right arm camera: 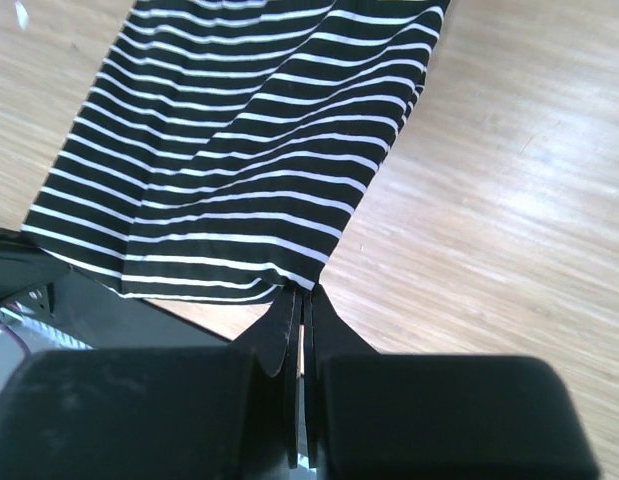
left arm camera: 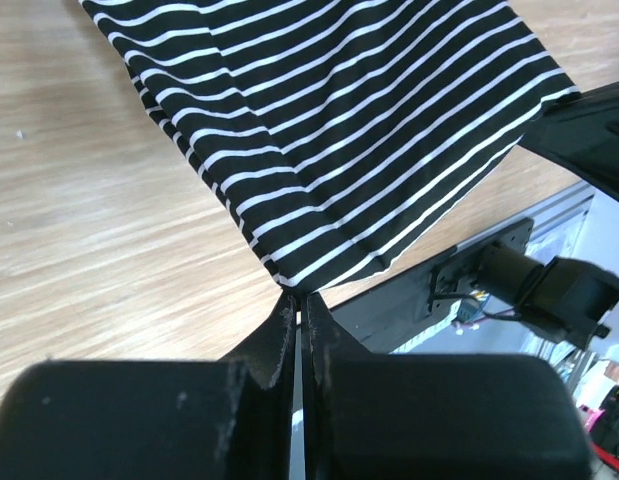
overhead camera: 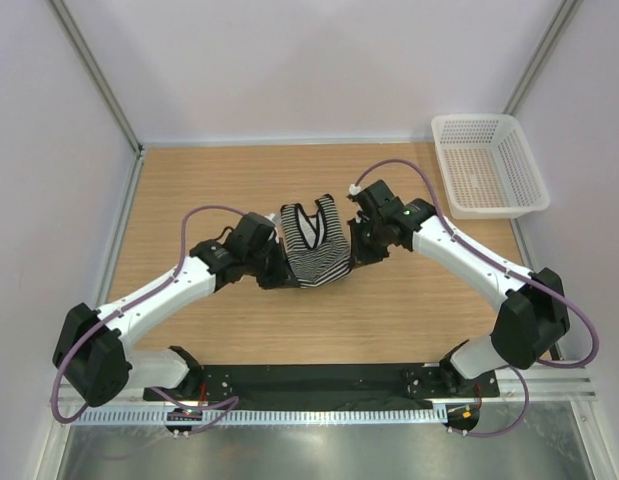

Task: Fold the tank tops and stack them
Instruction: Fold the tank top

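Task looks early: only one tank top is seen, no stack, no finished fold. It is spread btw the two arms, over the centre of the desk. Left hand & right hand each pinch a corner of it. The fabric is soft & thin, creasing, w/ black-white stripes; the desk is wood-grain.

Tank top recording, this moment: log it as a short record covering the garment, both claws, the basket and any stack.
garment: one striped tank top, held between the arms, neckline toward the far side
left claw: shut on a corner of the fabric
right claw: shut on another corner
basket: white mesh, far right of the table, looks empty
stack: none visible
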Controlling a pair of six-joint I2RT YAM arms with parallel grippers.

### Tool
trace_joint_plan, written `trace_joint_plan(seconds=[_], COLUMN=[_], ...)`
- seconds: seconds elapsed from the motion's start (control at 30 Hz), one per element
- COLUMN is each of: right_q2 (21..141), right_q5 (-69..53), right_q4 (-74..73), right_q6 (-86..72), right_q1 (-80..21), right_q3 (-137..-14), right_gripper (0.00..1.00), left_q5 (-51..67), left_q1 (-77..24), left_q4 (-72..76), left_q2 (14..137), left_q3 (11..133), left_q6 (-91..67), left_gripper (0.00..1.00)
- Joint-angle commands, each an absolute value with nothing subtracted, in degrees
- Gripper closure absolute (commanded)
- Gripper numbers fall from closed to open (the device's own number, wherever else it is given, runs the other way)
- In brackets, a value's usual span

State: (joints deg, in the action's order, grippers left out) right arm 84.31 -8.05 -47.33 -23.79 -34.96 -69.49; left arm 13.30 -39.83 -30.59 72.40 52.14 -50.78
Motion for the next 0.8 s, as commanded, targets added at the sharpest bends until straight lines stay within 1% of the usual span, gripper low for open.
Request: trace_joint_plan(seconds=[0.0,0.17,0.27,0.43,0.67,0.77], right_q2=[85.25,85.7,84.03,78.16,66.11,61.54], right_q5=[-8.0,-9.93,-11.94,-14.68,-16.52,-16.7], right_q4=[-46.58,-46.85,-45.97,-43.95,-44.12,-46.22], right_q6=[-22.33,-22.06,-22.32,-24.08,-27.77,-29.09], right_q1=[-33.49,-33.22,-33.14,-33.31,-33.84,-34.01], right_q3=[-74.87,-75.85,-73.4,-64.96,-53.72,-52.39], right_gripper=[0.99,0.99,0.99,0.99,0.99,0.99], left_q5=[16.52,16.52,17.31,17.67,12.4,10.81], left_q1=[-38.15,-37.88,-37.88,-39.98,-50.44,-53.08], left_q4=[-29.27,-30.41,-29.89,-27.87,-27.07,-27.07], left_q2=[73.47,73.39,72.42,70.4,64.26,63.02], left_q3=[56.51,57.75,55.64,49.32,45.35,44.56], left_q6=[-50.54,-50.01,-50.62,-53.51,-59.76,-61.69], left_gripper=[1.0,1.0,1.0,1.0,1.0,1.0])
